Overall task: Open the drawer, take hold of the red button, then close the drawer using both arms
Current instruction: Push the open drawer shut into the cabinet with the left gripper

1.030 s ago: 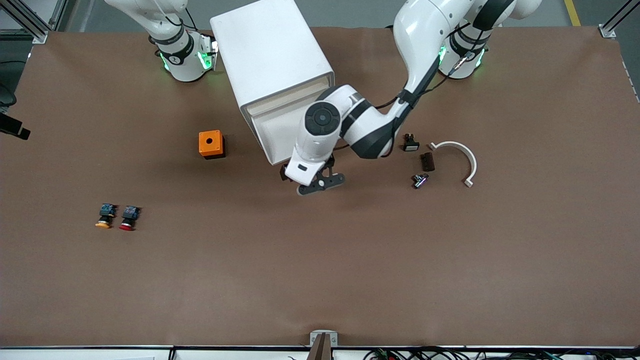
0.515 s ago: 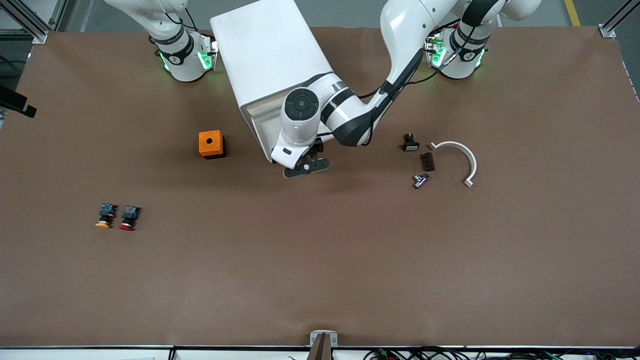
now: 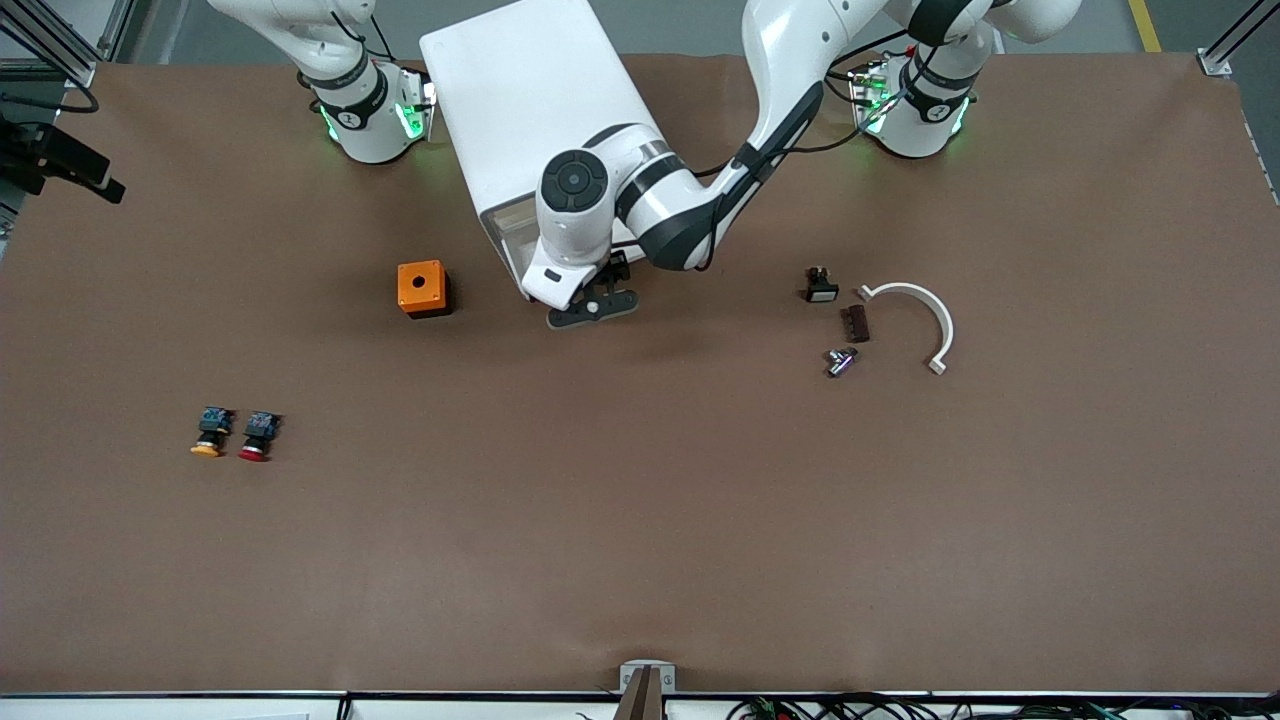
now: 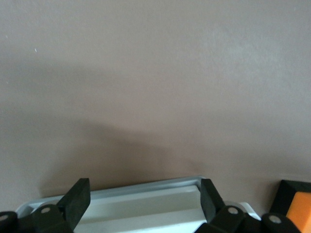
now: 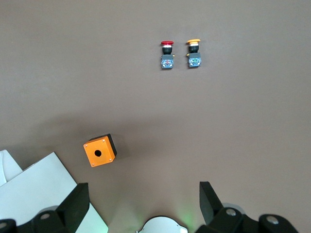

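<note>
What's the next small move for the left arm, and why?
Probably ease the left pincer in a touch and close on the drawer front. Its fingers are open and straddle the white edge of the cabinet front, nothing held. The red-capped button lies on the table; the right pincer waits high up, well away from it, open.

The button (image 3: 255, 436) (image 5: 166, 54) lies on its side on the bare table toward the right arm's end, red cap nearest the front camera, black body and blue back end pointing away. The drawer (image 3: 515, 228) (image 4: 146, 206) (a shallow white tray front) shows at the cabinet's (image 3: 530, 110) front, mostly hidden.
</note>
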Controlling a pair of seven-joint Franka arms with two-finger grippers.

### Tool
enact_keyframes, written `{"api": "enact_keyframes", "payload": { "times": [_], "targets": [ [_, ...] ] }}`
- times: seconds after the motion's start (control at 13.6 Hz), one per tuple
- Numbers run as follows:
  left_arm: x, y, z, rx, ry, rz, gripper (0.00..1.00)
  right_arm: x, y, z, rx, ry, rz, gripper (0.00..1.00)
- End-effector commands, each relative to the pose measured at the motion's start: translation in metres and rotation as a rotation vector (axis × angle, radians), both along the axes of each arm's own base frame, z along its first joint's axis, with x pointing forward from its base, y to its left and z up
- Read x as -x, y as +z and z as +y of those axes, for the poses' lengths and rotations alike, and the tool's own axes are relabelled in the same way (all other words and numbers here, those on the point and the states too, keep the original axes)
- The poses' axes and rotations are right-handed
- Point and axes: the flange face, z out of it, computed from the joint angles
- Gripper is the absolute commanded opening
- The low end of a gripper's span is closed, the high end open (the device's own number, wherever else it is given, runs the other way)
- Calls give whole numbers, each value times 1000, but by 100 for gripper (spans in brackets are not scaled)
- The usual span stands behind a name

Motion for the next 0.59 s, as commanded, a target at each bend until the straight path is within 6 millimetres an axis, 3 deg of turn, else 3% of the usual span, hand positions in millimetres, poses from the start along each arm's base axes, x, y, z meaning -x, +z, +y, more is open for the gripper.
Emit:
{"api": "enact_keyframes", "payload": {
  "times": [0.0, 0.22, 0.51],
  "targets": [
    [17, 4, -10, 0, 12, 35, 100, 5, 6, 3, -13, -15, -30, 100],
    [31, 6, -19, 43, 39, 110, 100, 1, 20, 6, 2, -5, -56, 100],
    [39, 5, -24, 81, 73, 183, 100, -5, 23, 4, 5, -8, -55, 100]
  ]
}}
